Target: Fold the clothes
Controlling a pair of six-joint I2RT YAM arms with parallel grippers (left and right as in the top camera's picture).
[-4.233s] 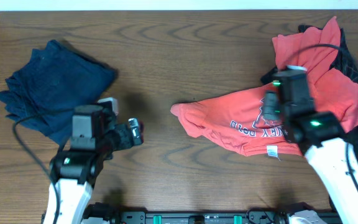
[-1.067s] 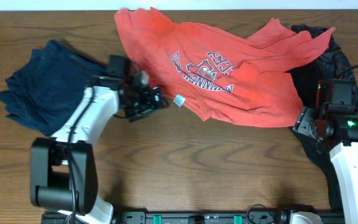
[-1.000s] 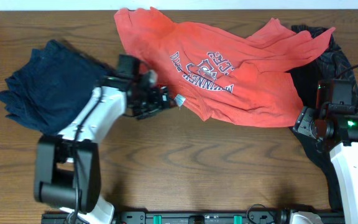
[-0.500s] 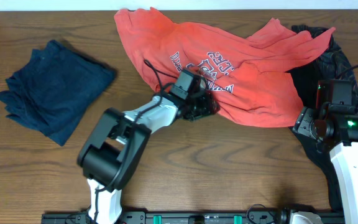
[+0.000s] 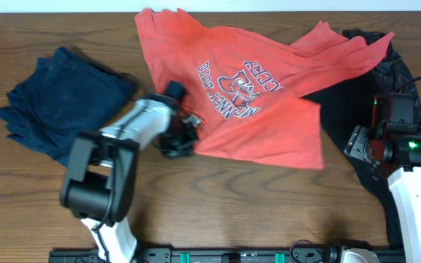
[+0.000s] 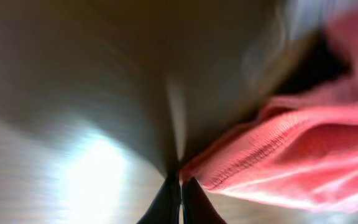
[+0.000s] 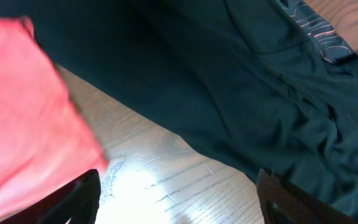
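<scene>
The coral-red T-shirt (image 5: 254, 95) lies spread across the back middle of the table, lettering up. My left gripper (image 5: 180, 142) sits at its lower left hem. In the left wrist view the fingers (image 6: 180, 180) are pressed together with the blurred red hem (image 6: 291, 155) meeting their tips. A dark navy garment (image 5: 61, 102) lies folded at the left. The black garment (image 5: 357, 102) lies at the right, partly under the shirt. My right gripper (image 5: 360, 142) hovers open beside it, with bare wood between its fingers (image 7: 179, 193), red cloth (image 7: 17, 106) on its left and black cloth (image 7: 229, 81) ahead.
The wooden table (image 5: 218, 204) shows bare along the front. The table's back edge runs just behind the shirt's collar end. The right arm's cable loops over the black garment at the far right.
The left gripper shut at the shirt's lower edge and drew back to the left and front, dragging the hem with it. The shirt has spread out toward the back and left. The right arm has moved to the right and opened its gripper wider.
</scene>
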